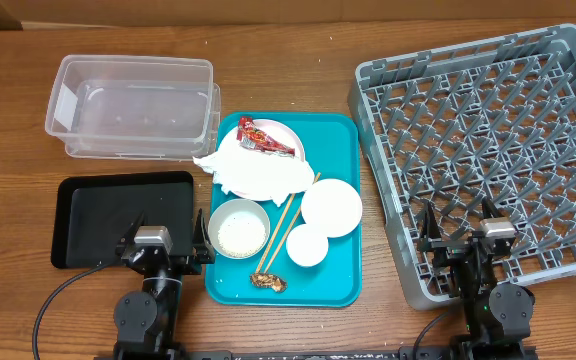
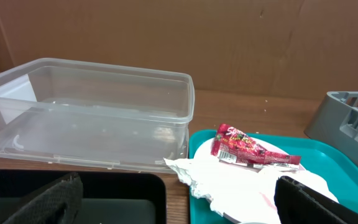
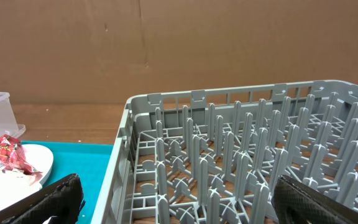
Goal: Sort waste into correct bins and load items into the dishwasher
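Note:
A teal tray (image 1: 340, 150) in the middle holds a plate with a crumpled white napkin (image 1: 253, 172) and a red wrapper (image 1: 264, 138), a white bowl (image 1: 238, 228), a round white plate (image 1: 331, 207), a small white cup (image 1: 307, 245), chopsticks (image 1: 290, 220) and a brown food scrap (image 1: 268, 282). The grey dish rack (image 1: 488, 140) stands at the right. My left gripper (image 1: 165, 250) is open and empty over the black tray (image 1: 98, 200). My right gripper (image 1: 460, 243) is open and empty over the rack's near left corner. The wrapper (image 2: 250, 149) and napkin (image 2: 229, 180) show in the left wrist view.
A clear plastic bin (image 1: 133, 105) stands at the back left, also in the left wrist view (image 2: 92, 112). The rack (image 3: 241, 155) fills the right wrist view, with the teal tray (image 3: 73, 162) to its left. A brown wall runs behind the table.

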